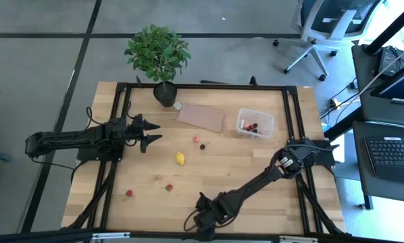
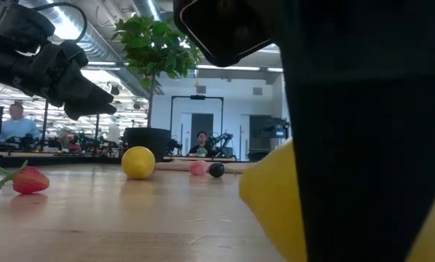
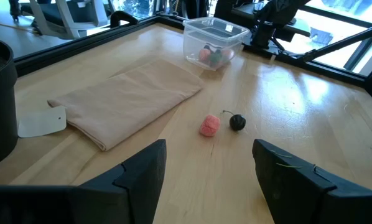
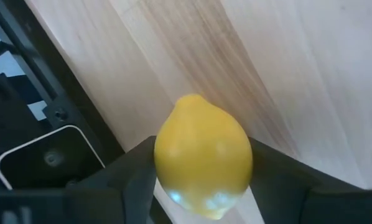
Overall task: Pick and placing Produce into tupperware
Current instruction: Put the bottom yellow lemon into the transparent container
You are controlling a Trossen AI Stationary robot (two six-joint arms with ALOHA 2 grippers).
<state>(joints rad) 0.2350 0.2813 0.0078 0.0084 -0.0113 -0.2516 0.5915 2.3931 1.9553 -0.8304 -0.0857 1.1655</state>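
My right gripper (image 1: 203, 219) is at the table's near edge, shut on a yellow lemon (image 4: 203, 163) that shows large in the low view (image 2: 272, 204). My left gripper (image 1: 151, 132) hovers open left of centre, pointing toward the table's right. A second lemon (image 1: 180, 158) lies on the table's middle. A pink berry (image 3: 209, 125) and a dark cherry (image 3: 237, 122) lie ahead of the left fingers. Two red strawberries (image 1: 129, 193) (image 1: 168, 187) lie nearer the near edge. The clear tupperware (image 1: 255, 123) stands at far right with a few pieces inside. My right gripper pinches the lemon across its middle (image 4: 167, 171) between its two fingers (image 4: 133, 171), one on each side, coming from above and pointing down at the table. The lemon's pointed end (image 4: 189, 99) sticks out past the fingers. Whether it is lifted clear I cannot tell.
A flat brown sheet (image 1: 200, 117) lies left of the tupperware, with a white tag (image 3: 41, 121) at its end. A green potted plant (image 1: 159, 57) stands at the far edge. Black frame rails (image 1: 202, 86) border the table. Bare wood (image 1: 256, 169) lies between lemon and tupperware.
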